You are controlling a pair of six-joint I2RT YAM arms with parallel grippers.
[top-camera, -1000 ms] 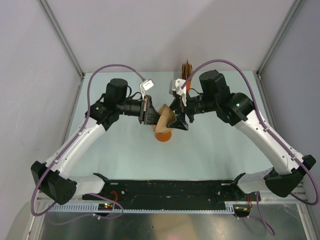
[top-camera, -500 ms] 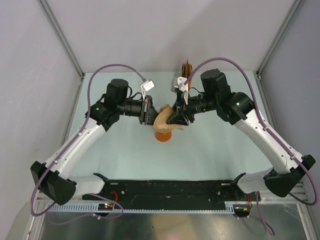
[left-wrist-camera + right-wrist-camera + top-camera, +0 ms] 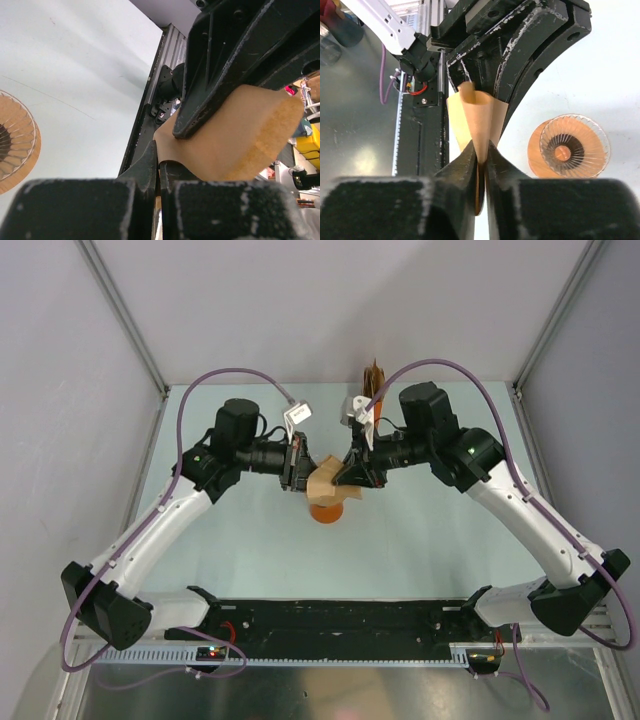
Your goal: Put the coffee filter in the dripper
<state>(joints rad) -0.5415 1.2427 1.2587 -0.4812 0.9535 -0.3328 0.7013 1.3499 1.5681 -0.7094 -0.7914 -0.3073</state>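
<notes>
The light-brown coffee filter hangs in the air between my two grippers, above the table's middle. My left gripper is shut on one edge of the filter. From the opposite side my right gripper is shut on the other edge of the filter, whose paper fans out beyond the fingertips. The dripper, a clear ribbed cone with a dark centre, sits on an orange round base on the table, below and beside the filter. At the left edge of the left wrist view the dripper shows too.
A small orange box of brown papers stands at the back, behind the right arm. A black rail runs along the near edge between the arm bases. Grey walls close in the table on the left, right and back.
My right gripper has closed from wide open onto the filter's free edge. The left gripper has kept its hold and barely moved.
</notes>
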